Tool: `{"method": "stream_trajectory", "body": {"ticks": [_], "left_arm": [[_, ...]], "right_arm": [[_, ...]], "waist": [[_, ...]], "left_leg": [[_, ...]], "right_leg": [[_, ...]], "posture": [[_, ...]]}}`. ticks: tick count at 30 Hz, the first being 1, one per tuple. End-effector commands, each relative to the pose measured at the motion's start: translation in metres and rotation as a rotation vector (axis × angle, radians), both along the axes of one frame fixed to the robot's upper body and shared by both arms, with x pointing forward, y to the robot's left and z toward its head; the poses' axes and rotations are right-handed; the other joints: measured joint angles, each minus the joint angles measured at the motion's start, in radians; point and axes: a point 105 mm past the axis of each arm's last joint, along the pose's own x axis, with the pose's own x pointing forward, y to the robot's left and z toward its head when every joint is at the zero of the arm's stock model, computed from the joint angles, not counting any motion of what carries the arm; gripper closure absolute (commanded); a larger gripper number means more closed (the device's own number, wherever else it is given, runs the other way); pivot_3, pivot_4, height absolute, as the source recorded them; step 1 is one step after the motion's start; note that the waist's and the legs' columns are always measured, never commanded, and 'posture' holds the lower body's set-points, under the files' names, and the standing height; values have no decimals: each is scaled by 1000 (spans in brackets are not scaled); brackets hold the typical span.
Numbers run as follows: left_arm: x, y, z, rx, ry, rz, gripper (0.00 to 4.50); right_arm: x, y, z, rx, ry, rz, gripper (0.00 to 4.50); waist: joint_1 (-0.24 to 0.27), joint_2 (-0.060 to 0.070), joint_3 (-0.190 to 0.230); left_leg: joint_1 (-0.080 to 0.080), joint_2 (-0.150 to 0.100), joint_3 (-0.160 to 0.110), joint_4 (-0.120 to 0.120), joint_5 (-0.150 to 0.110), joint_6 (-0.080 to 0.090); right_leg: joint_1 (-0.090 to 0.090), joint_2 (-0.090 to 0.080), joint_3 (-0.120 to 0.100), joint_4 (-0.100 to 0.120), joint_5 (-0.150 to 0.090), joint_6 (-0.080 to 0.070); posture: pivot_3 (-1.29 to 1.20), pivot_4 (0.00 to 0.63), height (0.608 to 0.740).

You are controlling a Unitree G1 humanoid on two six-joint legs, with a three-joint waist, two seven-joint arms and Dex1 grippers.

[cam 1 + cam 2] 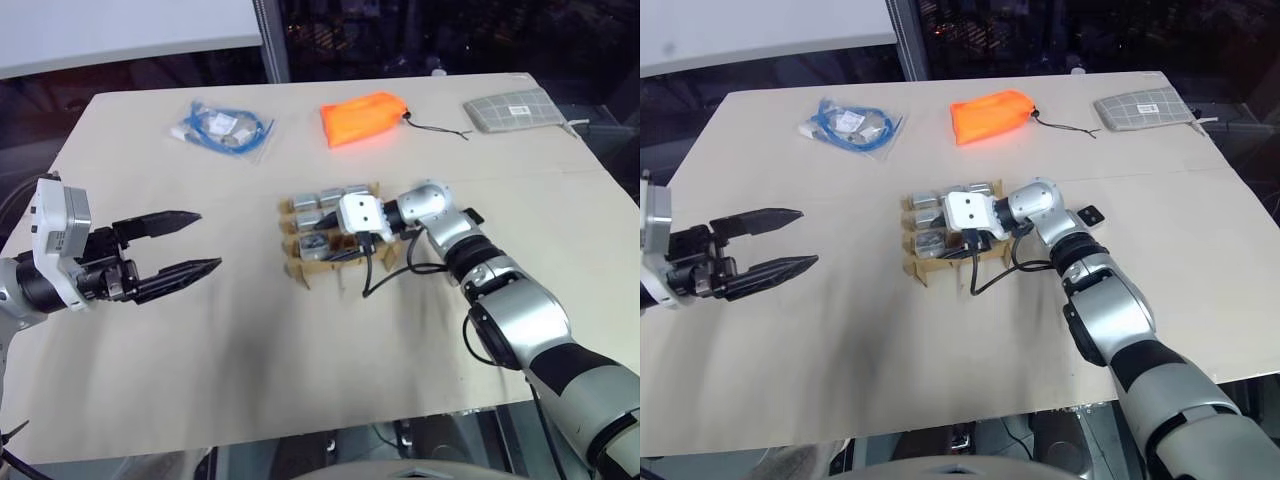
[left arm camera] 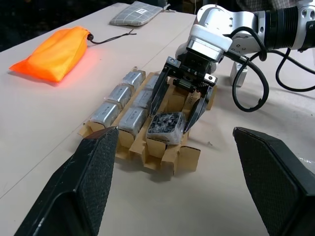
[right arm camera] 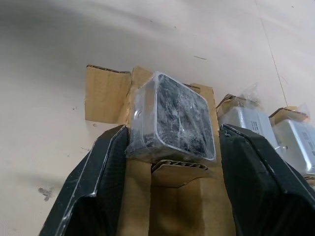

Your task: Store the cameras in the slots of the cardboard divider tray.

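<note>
At tray [image 2: 189,156] edge, R end effector [image 2: 178,109] astride cam [image 2: 166,125].

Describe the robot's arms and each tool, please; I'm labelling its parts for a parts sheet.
Both arms are silver-grey with black joint bands. Each tool, left tool and right tool, has two black, tapered fingers on a white wrist block. A black cable loops from the right wrist.

Silver-grey arm segments w/ black joints, white wrist housings, black tapered fingers [image 1: 185,270], black cable looping off right wrist.
</note>
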Motion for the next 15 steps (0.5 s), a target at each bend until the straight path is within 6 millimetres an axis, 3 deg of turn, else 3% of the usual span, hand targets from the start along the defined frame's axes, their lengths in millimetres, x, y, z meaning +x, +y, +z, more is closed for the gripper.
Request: {"method": "stream_trajectory", "body": {"ticks": [1,2,6,15], "left_arm": [[-1,-1,8,22,-40,-8,623],[-1,-1,8,22,-40,-8,623],[0,-1,8,22,-40,-9,623],[1,-2,9,20,-42,-17,623]], "right_arm": [[1,-1,1,6,-2,-5,2123],[1,-1,1,1,-1,-3,2299],[0,-2,0,-1,3,4,3699],[3,-2,16,67,33,-10,3812]], "waist": [[0,0,0],[0,0,0],[-2,0,0],[-1,-1,0]], "left_leg": [[0,0,0,0,0,0],[0,0,0,0,0,0],[2,0,0,0,0,0],[3,0,-1,1,1,-2]], "right_leg": [[0,0,0,0,0,0],[0,0,0,0,0,0],[1,0,0,2,0,0],[1,0,0,4,0,-1]], "posture": [[0,150,740],[0,150,740],[0,150,740],[0,150,740]]}}
